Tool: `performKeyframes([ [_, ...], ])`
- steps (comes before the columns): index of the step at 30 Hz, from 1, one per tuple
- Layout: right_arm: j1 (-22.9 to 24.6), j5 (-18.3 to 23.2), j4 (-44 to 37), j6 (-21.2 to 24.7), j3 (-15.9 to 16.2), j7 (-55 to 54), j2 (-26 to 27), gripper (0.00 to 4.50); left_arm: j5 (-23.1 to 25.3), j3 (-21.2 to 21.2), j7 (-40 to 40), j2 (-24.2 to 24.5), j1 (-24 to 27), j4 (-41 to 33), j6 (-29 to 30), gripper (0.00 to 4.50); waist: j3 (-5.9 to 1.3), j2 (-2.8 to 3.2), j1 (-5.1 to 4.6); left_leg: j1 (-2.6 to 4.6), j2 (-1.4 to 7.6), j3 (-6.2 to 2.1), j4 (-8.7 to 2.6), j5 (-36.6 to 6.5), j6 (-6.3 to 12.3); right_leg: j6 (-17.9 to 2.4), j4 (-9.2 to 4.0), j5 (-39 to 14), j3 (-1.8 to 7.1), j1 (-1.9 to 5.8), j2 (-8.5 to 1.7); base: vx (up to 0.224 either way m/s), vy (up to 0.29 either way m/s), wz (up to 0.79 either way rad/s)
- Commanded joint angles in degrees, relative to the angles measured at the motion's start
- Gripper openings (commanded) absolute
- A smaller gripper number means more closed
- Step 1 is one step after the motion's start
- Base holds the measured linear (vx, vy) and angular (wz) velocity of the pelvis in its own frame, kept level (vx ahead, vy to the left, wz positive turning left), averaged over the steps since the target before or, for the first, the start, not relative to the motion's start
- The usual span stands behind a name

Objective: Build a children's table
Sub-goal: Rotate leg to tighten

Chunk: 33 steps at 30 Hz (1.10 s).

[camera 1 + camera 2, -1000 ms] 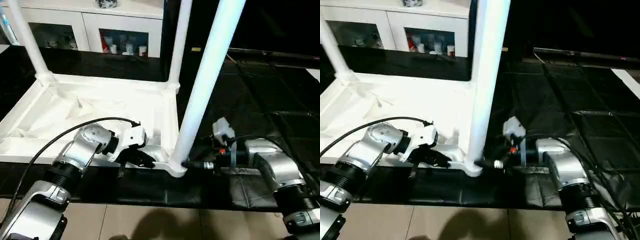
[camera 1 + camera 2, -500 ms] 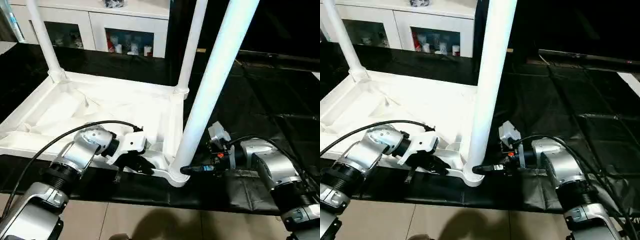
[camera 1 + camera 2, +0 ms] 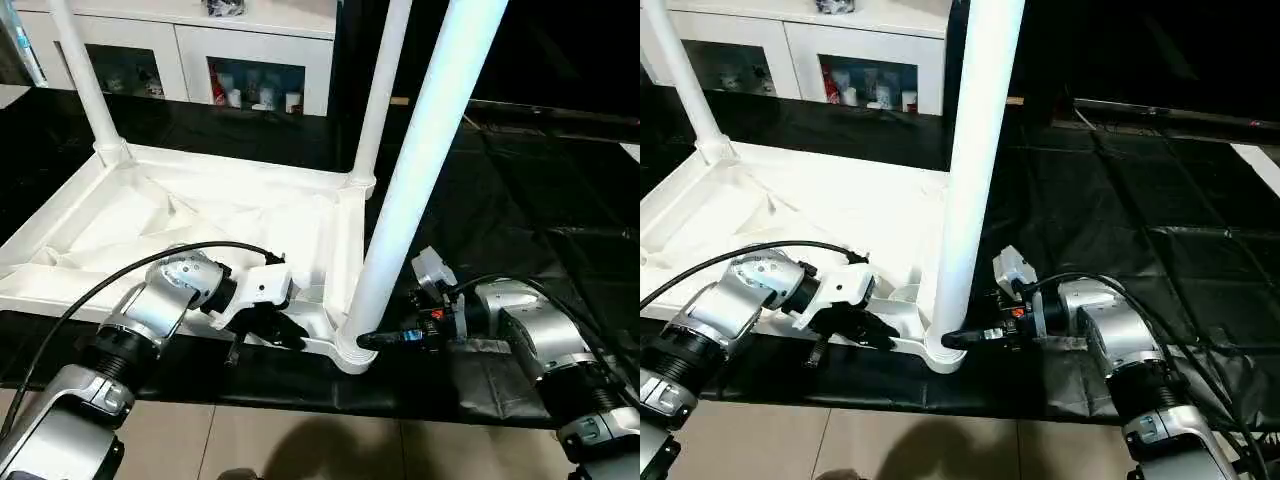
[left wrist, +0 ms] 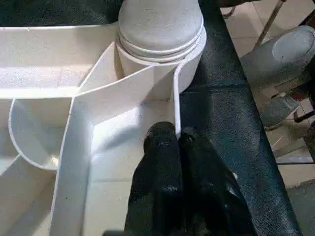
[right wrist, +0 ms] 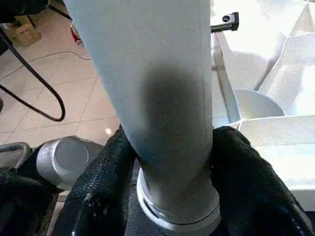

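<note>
The children's table lies upside down on a black mat, its white ribbed top (image 3: 150,215) facing up. Three tapered legs stand in corner sockets: back left (image 3: 85,80), back right (image 3: 380,90) and the near one (image 3: 420,170). My left gripper (image 3: 285,335) is shut on the top's front rim (image 4: 175,105), just beside the near socket (image 4: 162,46). My right gripper (image 3: 375,340) reaches in from the right, and its black fingers (image 5: 110,167) press on both sides of the near leg (image 5: 162,73) just above the socket.
A white cabinet with glass doors (image 3: 250,50) stands behind the table. The black mat (image 3: 520,200) runs out to the right. Beige floor tiles (image 3: 300,440) lie in front of the mat's near edge.
My right gripper's fingers have closed in around the base of the near leg. The left gripper has kept its hold on the rim. The camera has shifted a little.
</note>
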Motion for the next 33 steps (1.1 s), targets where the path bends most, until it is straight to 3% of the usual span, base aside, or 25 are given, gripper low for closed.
performKeyframes([
  [1, 0.6, 0.6, -1.6, 0.6, 0.0, -1.6, 1.2, 2.02, 1.6, -2.0, 1.4, -1.7, 0.7, 0.0, 1.0, 0.00, -3.76, 0.40, -0.15, 0.66, 4.79, -1.98, -3.68, -7.9, 2.12, -7.7, -4.40, -16.7, 4.51, 2.83, -7.03, 0.000, 0.000, 0.00],
  [4, 2.0, 0.1, -3.3, 2.4, -1.2, -8.3, 3.3, 2.01, 1.4, -0.7, 5.6, -4.0, 0.1, 1.6, 4.2, 0.00, -3.51, 0.29, -0.24, 0.98, 4.83, -1.99, -3.85, -9.1, 1.55, -7.2, -4.75, -18.7, 4.54, 2.62, -6.98, 0.000, 0.000, 0.00],
  [5, 2.7, -0.7, -4.4, 3.9, -1.9, -13.8, 5.1, 2.00, 1.1, 0.2, 8.4, -5.9, -0.3, 2.4, 6.2, 0.00, -3.25, 0.26, -0.50, 1.10, 4.61, -2.10, -3.94, -10.8, 1.11, -6.6, -5.23, -22.2, 4.43, 2.57, -7.12, 0.000, 0.000, 0.00],
  [7, 3.2, -1.4, -5.1, 5.0, -2.3, -17.7, 6.6, 1.98, 1.0, 0.8, 10.7, -7.3, -0.6, 3.0, 7.6, 0.00, -2.89, 0.29, -0.85, 1.50, 4.30, -2.38, -4.02, -13.3, 0.28, -4.2, -6.28, -29.7, 4.06, 2.41, -7.32, 0.000, 0.000, 0.00],
  [8, 3.8, -2.4, -5.8, 6.6, -2.6, -24.3, 10.0, 1.98, 0.8, 1.8, 14.8, -9.9, -1.6, 4.5, 10.1, 0.00, -2.81, 0.43, -1.06, 1.80, 4.09, -2.49, -4.00, -14.2, -0.28, -2.6, -6.91, -33.5, 3.92, 2.37, -7.44, 0.000, 0.000, 0.00],
  [10, 3.8, -3.3, -5.7, 6.8, -2.6, -27.6, 11.8, 1.98, 0.9, 2.3, 16.9, -11.2, -2.3, 5.5, 10.9, 0.00, -2.50, 0.53, -1.83, 2.35, 3.99, -2.83, -4.01, -17.2, -1.21, -0.9, -7.88, -37.8, 3.30, 1.90, -7.41, 0.000, 0.000, 0.00],
  [11, 3.7, -3.8, -5.6, 6.7, -2.6, -29.0, 12.4, 1.98, 1.0, 2.4, 17.6, -11.6, -2.5, 5.8, 11.2, 0.00, -2.55, 0.45, -2.53, 2.58, 3.90, -3.06, -3.92, -19.1, -1.34, -0.1, -8.31, -39.5, 2.83, 2.07, -7.49, 0.000, 0.000, 0.00],
  [12, 3.5, -4.5, -5.2, 7.0, -2.6, -31.2, 13.5, 1.98, 1.1, 2.7, 18.7, -12.3, -2.9, 6.4, 11.8, 0.00, -2.66, 0.83, -2.92, 2.26, 4.10, -3.36, -4.10, -19.5, -1.20, 0.2, -8.42, -38.8, 2.55, 2.70, -7.68, 0.000, 0.000, 0.00],
  [13, 2.9, -5.3, -4.4, 7.1, -2.8, -34.2, 15.0, 1.98, 1.2, 3.3, 21.0, -13.5, -3.6, 7.3, 12.8, 0.00, -2.66, 1.22, -3.14, 2.33, 4.27, -3.48, -4.25, -20.0, -1.15, 0.1, -8.56, -37.9, 2.45, 2.71, -7.67, 0.000, 0.000, 0.00],
  [15, 0.8, -6.7, -1.6, 7.6, -4.0, -42.0, 18.5, 1.98, 1.3, 5.0, 26.3, -16.2, -5.3, 9.7, 14.4, 0.00, -2.82, 1.21, -4.33, 2.10, 4.51, -3.98, -4.51, -22.3, -2.09, -0.7, -8.21, -35.5, 2.06, 2.84, -7.61, 0.000, 0.000, 0.00],
  [18, -2.1, -7.8, 1.8, 7.8, -6.0, -50.3, 22.2, 1.96, 1.5, 7.6, 33.0, -19.2, -7.4, 12.4, 15.1, 0.00, -3.04, 1.53, -4.94, 1.91, 4.69, -4.23, -4.62, -22.4, -2.10, -1.7, -8.19, -31.5, 1.77, 3.13, -8.01, 0.000, 0.000, 0.00],
  [20, -4.0, -9.0, 3.6, 7.8, -6.6, -54.0, 23.9, 1.96, 1.8, 8.7, 35.7, -20.4, -8.5, 13.9, 14.9, 0.00, -2.90, 1.18, -5.25, 2.10, 4.39, -4.07, -4.46, -22.8, -2.03, -2.0, -8.32, -31.5, 1.69, 2.78, -7.92, 0.000, 0.000, 0.00],
  [22, -4.5, -8.8, 3.9, 7.2, -6.6, -53.9, 24.5, 1.96, 1.7, 9.0, 36.1, -20.6, -8.7, 14.1, 14.8, 0.00, -2.92, 1.20, -5.24, 1.91, 4.24, -4.02, -4.37, -21.8, -1.51, -1.9, -8.39, -31.9, 1.78, 3.00, -8.30, 0.000, 0.000, 0.00],
  [23, -4.6, -8.8, 3.8, 7.1, -6.5, -53.6, 24.5, 2.30, 1.7, 9.0, 36.0, -20.5, -8.7, 14.1, 14.8, 0.00, -2.96, 1.25, -5.08, 1.72, 4.37, -3.98, -4.50, -20.8, -1.05, -1.8, -8.33, -31.0, 1.99, 3.10, -8.32, 0.000, 0.000, 0.00],
  [24, -4.5, -8.8, 3.6, 6.9, -6.2, -53.1, 24.3, 2.50, 1.7, 9.0, 35.7, -20.4, -8.7, 14.0, 14.8, 0.00, -3.05, 1.03, -5.07, 1.69, 4.58, -3.89, -4.68, -20.0, -0.85, -2.3, -7.95, -29.1, 2.30, 2.99, -8.19, 0.000, 0.000, 0.00],
  [29, -3.2, -9.3, 2.6, 5.7, -6.4, -51.4, 23.2, 2.90, 2.1, 8.6, 34.0, -19.1, -8.0, 13.9, 13.7, 0.00, -3.30, 1.00, -4.64, 1.30, 4.81, -3.41, -4.82, -15.6, -0.35, -5.8, -6.54, -21.2, 3.20, 3.19, -8.20, 0.000, 0.000, 0.00],
  [33, -1.1, -8.2, 0.6, 4.4, -7.2, -47.8, 20.3, 3.25, 2.4, 8.4, 31.4, -17.3, -7.3, 14.0, 11.7, 0.00, -3.31, 0.87, -4.14, 1.40, 4.67, -2.97, -4.63, -13.7, 0.69, -6.0, -6.61, -21.4, 3.39, 3.13, -8.19, 0.000, 0.000, 0.00],
])
